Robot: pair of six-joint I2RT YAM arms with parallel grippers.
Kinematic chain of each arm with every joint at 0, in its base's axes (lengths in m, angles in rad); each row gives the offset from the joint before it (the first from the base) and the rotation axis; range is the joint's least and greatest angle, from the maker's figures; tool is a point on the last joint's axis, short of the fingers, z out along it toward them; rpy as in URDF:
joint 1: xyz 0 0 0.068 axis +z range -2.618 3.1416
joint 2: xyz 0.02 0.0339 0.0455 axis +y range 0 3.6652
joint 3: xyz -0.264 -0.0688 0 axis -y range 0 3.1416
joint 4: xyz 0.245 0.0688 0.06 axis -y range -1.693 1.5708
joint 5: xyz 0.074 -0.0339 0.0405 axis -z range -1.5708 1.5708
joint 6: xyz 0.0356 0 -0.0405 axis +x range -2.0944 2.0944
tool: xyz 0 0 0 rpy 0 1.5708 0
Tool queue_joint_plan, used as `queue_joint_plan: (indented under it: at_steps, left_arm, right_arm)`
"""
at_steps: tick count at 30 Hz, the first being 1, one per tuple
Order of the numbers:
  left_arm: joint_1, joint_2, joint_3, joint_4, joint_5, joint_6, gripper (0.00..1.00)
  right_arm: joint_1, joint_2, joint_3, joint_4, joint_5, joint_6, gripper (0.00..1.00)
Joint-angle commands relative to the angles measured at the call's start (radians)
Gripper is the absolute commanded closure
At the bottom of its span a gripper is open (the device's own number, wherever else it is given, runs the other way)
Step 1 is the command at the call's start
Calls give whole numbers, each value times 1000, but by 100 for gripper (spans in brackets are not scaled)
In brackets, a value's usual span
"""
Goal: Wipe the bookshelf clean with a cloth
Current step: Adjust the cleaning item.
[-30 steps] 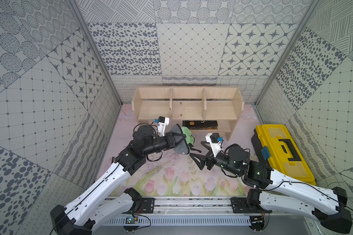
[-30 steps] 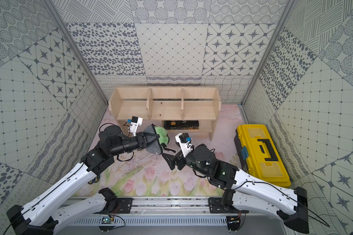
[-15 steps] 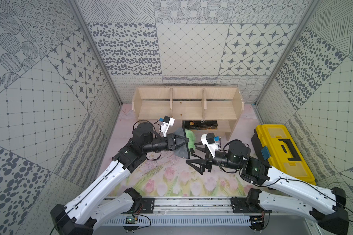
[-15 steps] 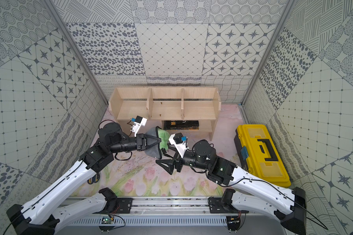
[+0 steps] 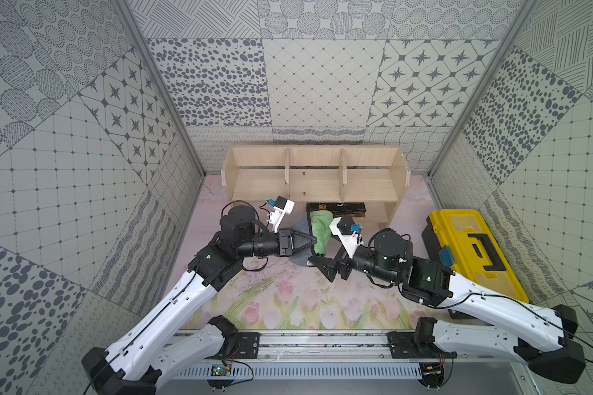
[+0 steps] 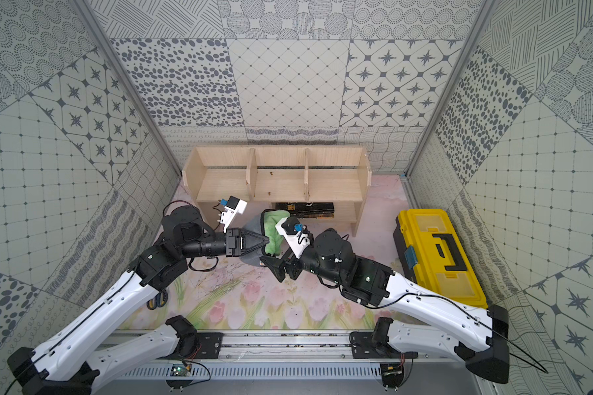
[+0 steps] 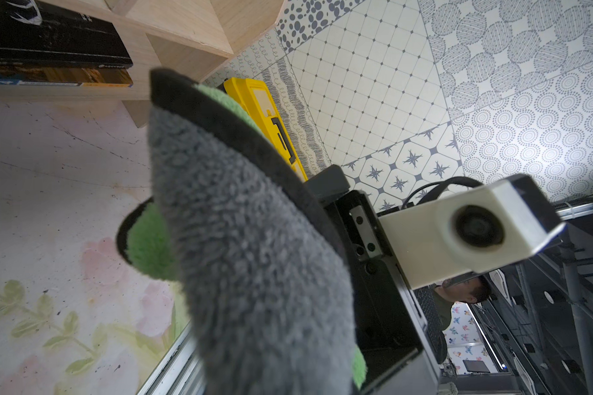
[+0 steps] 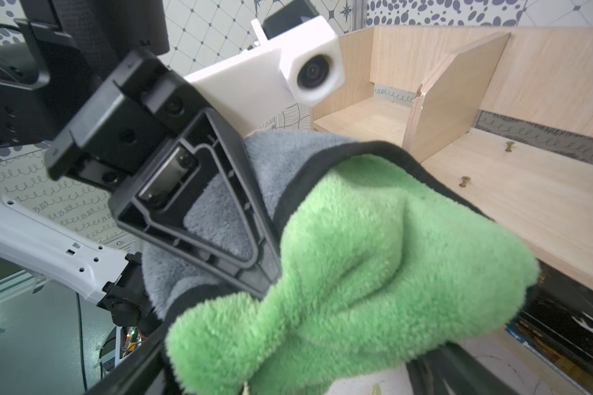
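The cloth [image 5: 320,228] [image 6: 274,232], grey on one side and green on the other with dark edging, hangs in mid-air in front of the bookshelf [image 5: 315,184] [image 6: 278,184]. My left gripper [image 5: 313,241] [image 6: 266,241] is shut on the cloth; the grey side [image 7: 247,256] fills its wrist view and hides its jaws. My right gripper [image 5: 319,258] [image 6: 272,259] is open, facing the left one. Its fingers stand either side of the cloth's green lower fold [image 8: 374,256]. The left gripper's fingers [image 8: 202,212] pinch the cloth there. The pale wood bookshelf [image 8: 528,191] stands behind.
A black book [image 5: 336,208] [image 6: 305,208] lies on the bookshelf's lower shelf. A yellow and black toolbox [image 5: 473,253] [image 6: 439,253] sits at the right by the wall. Patterned walls close in on three sides. The floral mat [image 5: 288,301] lies in front.
My right gripper has moved left to the hanging cloth, and its open fingers now straddle it. The left gripper has turned slightly, still shut on the cloth.
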Motion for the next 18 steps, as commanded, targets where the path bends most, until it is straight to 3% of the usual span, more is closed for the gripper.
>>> queue_joint_plan:
  at_steps: [1, 6, 9, 10, 13, 14, 15, 17, 18]
  left_arm:
    - [4, 1, 9, -67, 98, 95, 100]
    - [4, -5, 3, -45, 145, 99, 100]
    - [5, 1, 11, -78, 149, 126, 100]
    - [3, 4, 10, -85, 148, 131, 100]
    - [3, 4, -4, -79, 146, 132, 99]
    - [4, 6, -4, -82, 137, 137, 94]
    - [5, 6, -3, -85, 129, 142, 89]
    - [4, -3, -5, -81, 97, 149, 65]
    - [4, -11, -8, -72, 75, 149, 56]
  right_arm:
    - [3, 24, 56, -4, 57, -80, 3]
    - [7, 68, 61, 23, -42, -82, 4]
    - [8, 84, 32, 63, -34, -76, 16]
    - [9, 81, 19, 79, -42, -70, 24]
    - [10, 67, -10, 111, -57, -51, 62]
    - [12, 59, -20, 120, -60, -43, 74]
    - [13, 53, -31, 130, -63, -36, 82]
    - [13, 38, -52, 146, -69, -17, 99]
    - [15, 33, -60, 149, -68, -10, 100]
